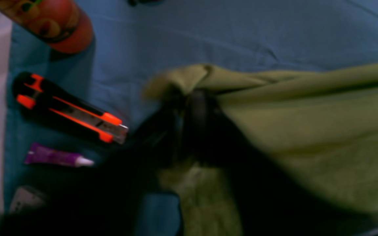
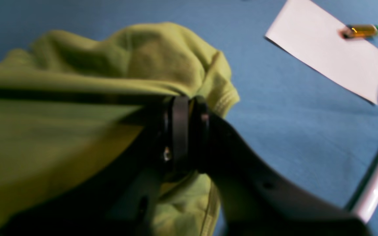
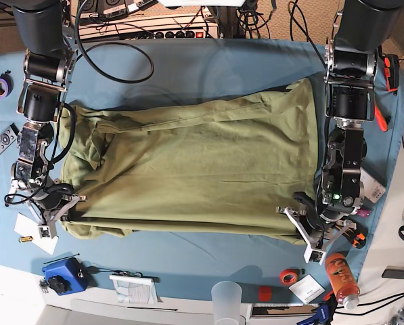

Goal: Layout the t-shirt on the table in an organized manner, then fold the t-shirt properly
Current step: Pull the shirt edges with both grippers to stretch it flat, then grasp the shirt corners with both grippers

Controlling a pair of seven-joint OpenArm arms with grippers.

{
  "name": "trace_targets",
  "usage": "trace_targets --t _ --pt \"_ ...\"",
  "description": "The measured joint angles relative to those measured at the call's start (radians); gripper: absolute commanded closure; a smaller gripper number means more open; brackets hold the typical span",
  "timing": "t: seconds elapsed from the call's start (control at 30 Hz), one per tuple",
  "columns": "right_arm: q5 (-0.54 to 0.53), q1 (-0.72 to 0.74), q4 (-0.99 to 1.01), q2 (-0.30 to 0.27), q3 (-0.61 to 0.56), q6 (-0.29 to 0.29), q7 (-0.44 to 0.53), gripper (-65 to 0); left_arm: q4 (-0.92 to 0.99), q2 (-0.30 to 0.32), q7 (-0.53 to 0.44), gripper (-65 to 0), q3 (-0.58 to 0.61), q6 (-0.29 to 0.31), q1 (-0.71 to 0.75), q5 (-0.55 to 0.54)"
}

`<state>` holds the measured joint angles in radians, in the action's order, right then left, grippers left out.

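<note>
Teal-blue table (image 3: 188,61), cables along the far edge, clutter round the rim. The t-shirt (image 3: 188,176) lies spread wide across the middle, mostly flat, wrinkled at the base view's left end.

Going left to right in base view: your right gripper (image 3: 53,210) is clenched on the shirt's near corner at that end; your left gripper (image 3: 308,227) is clenched on the near corner at the other end. Both corners look slightly lifted.

Step, as I judge it: laying out is nearly done and you're set for the 1st fold. Next move calls for opening both grippers and letting go of both corners, leaving the near hem at the near side without dragging the bunched end.

Right wrist view shows ribbed hem cloth pinched at the right gripper (image 2: 185,108), plus a white paper sheet (image 2: 326,49). Left wrist view, blurry, shows the left gripper (image 1: 192,105) on fabric, and an orange utility knife (image 1: 71,109) and purple tube (image 1: 56,157) close by, small in base view.
</note>
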<state>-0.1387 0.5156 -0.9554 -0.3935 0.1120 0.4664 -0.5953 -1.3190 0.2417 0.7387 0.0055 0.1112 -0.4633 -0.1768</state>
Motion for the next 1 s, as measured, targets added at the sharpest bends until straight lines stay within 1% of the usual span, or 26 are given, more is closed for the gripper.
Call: trace_targets --t 0.03,0.07,0.17,0.23,0.3,0.4,0.43,0.5,0.53,0.6,0.67,0.77,0.9,1.0 --pt "-0.004 0.002 0.0 0.0 0.0 0.016 -0.001 -15.2 0.0 0.0 -0.004 -32.6 0.0 -0.001 -0.001 0.001" --pt "-0.008 0.006 0.0 -0.001 0.0 0.031 -0.002 -16.2 0.0 0.0 -0.011 -35.1 0.0 -0.008 -0.002 0.002" --pt "-0.015 0.036 0.0 -0.002 0.0 0.035 -0.002 -16.2 0.0 0.0 -0.011 -35.4 0.0 -0.026 -0.006 0.001" --pt "-0.018 0.064 -0.001 -0.002 0.011 0.035 -0.003 -16.1 0.0 0.0 0.023 -35.2 0.0 -0.034 -0.014 0.001" --pt "-0.019 0.08 -0.021 -0.002 0.026 0.035 -0.048 -16.1 -0.001 0.0 0.066 -35.2 0.0 -0.039 -0.023 0.002" --pt "-0.093 0.069 -0.107 -0.002 0.066 0.038 -0.116 -16.1 -0.04 0.002 0.129 -34.9 0.0 -0.041 -0.021 0.001" --pt "-0.109 0.063 -0.145 -0.002 0.084 0.062 -0.137 -16.1 -0.062 0.002 0.154 -34.3 0.0 -0.041 -0.021 0.0" --pt "-0.156 0.045 -0.228 -0.002 0.121 0.136 -0.187 -16.1 -0.12 0.003 0.206 -33.6 0.0 -0.041 -0.018 -0.007" --pt "-0.182 0.032 -0.271 -0.002 0.139 0.157 -0.21 -16.1 -0.154 0.003 0.228 -33.6 0.0 -0.037 -0.014 -0.011" --pt "-0.229 -0.003 -0.347 -0.002 0.176 0.176 -0.255 -16.1 -0.221 0.003 0.265 -33.6 0.0 -0.037 0.001 -0.018" --pt "-0.258 -0.049 -0.407 -0.003 0.21 0.176 -0.292 -16.1 -0.287 0.003 0.306 -33.6 0.0 -0.037 0.03 -0.014" --pt "-0.301 -0.129 -0.484 -0.013 0.248 0.185 -0.333 -16.1 -0.368 0.003 0.324 -33.6 0.0 -0.036 0.101 -0.017" --pt "-0.354 -0.229 -0.582 -0.055 0.26 0.186 -0.399 -16.1 -0.449 0.005 0.349 -33.6 0.0 -0.032 0.219 -0.014" --pt "-0.362 -0.306 -0.65 -0.084 0.261 0.185 -0.43 -16.1 -0.517 0.005 0.362 -33.6 0.0 -0.031 0.305 -0.014"
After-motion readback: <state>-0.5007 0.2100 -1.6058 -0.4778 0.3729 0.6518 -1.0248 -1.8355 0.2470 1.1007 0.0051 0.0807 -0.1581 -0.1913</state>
